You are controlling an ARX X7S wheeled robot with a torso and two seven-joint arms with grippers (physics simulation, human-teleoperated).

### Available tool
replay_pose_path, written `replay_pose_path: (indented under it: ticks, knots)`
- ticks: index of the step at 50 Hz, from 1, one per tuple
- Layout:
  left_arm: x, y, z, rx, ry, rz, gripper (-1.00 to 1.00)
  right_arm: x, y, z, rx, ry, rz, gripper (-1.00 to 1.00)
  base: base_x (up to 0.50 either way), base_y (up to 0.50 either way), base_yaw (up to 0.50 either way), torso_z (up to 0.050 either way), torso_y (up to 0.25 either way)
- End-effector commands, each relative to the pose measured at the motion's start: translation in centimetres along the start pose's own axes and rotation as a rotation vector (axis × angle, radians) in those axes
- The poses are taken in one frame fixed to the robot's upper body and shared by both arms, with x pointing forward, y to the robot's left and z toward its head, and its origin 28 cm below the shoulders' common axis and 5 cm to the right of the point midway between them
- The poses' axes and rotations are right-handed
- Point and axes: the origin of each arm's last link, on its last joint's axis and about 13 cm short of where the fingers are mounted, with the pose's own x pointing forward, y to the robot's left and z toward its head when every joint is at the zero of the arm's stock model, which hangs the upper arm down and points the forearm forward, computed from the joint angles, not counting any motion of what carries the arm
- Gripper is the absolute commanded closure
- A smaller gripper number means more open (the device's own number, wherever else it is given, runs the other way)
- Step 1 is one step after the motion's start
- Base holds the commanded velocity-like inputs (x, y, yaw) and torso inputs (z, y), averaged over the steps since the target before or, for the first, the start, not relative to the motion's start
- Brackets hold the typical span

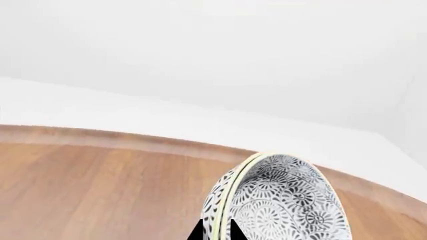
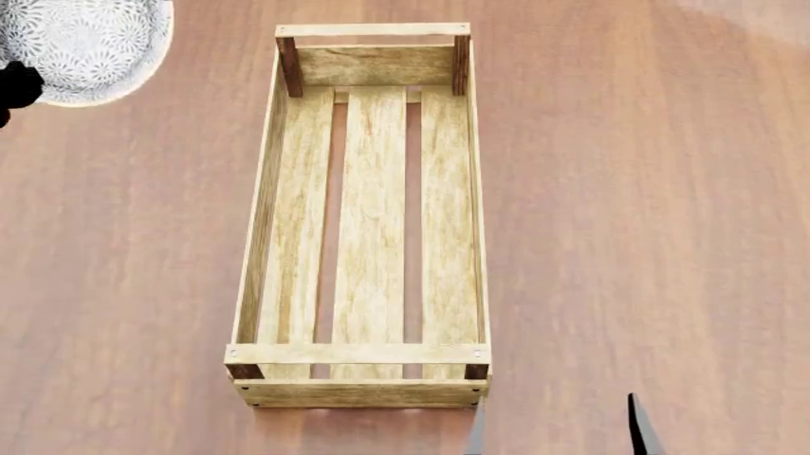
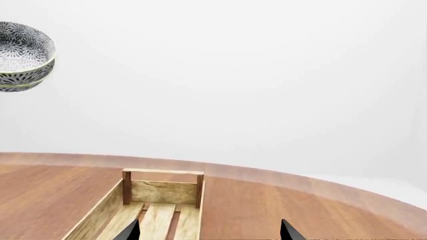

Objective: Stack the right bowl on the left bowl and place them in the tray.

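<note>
Aloft, two nested bowls pinched by left hand; one tray; right hand fingers apart.

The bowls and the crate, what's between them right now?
Nothing: in the head view only bare table separates the lifted bowls from the crate.

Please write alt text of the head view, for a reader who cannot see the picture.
A long light-wood tray with a three-slat bottom lies empty on a brown wooden table. At the upper left corner, patterned stacked bowls are held by the left gripper; the open right gripper shows at the bottom edge.
</note>
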Motion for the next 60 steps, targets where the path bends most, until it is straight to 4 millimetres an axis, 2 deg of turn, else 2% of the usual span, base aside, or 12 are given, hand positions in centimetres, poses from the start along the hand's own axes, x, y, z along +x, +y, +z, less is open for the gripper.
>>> replay_pose_path:
  ticks: [1, 10, 16, 23, 31, 40, 51, 60]
  knots:
    - [0.1, -4.4, 1.9, -0.004, -0.088, -0.166, 1.00, 0.3, -0.1, 0.1, 0.002, -0.017, -0.001, -1.00, 0.00, 0.00, 0.00, 0.000, 0.000]
    - [0.5, -7.0, 1.3, -0.035, -0.072, -0.262, 1.00, 0.4, -0.1, 0.2, 0.013, -0.018, -0.004, -1.00, 0.00, 0.00, 0.00, 0.000, 0.000]
    - [0.7, -8.2, 1.6, -0.060, -0.086, -0.307, 1.00, 0.4, -0.1, 0.2, 0.018, -0.017, -0.001, -1.00, 0.00, 0.00, 0.00, 0.000, 0.002]
    - [1.0, -9.7, 0.8, -0.093, -0.066, -0.365, 1.00, 0.5, -0.2, 0.4, 0.023, -0.018, -0.007, -1.00, 0.00, 0.00, 0.00, 0.001, 0.001]
    - [1.9, -10.8, 0.3, -0.119, -0.037, -0.393, 1.00, 0.6, -0.4, 0.4, 0.028, -0.021, -0.016, -1.00, 0.00, 0.00, 0.00, 0.000, 0.001]
    - [3.5, -12.3, -1.3, -0.176, 0.033, -0.419, 1.00, 0.6, -0.4, 0.2, 0.035, -0.012, -0.014, -1.00, 0.00, 0.00, 0.00, 0.000, 0.000]
    - [5.6, -12.7, -4.4, -0.228, 0.166, -0.336, 1.00, 0.6, -0.6, 0.2, 0.038, -0.013, -0.020, -1.00, 0.00, 0.00, 0.00, 0.000, 0.001]
    - [6.9, -11.9, -5.0, -0.283, 0.214, -0.252, 1.00, 0.6, -0.4, 0.0, 0.035, -0.007, -0.013, -1.00, 0.00, 0.00, 0.00, 0.001, 0.001]
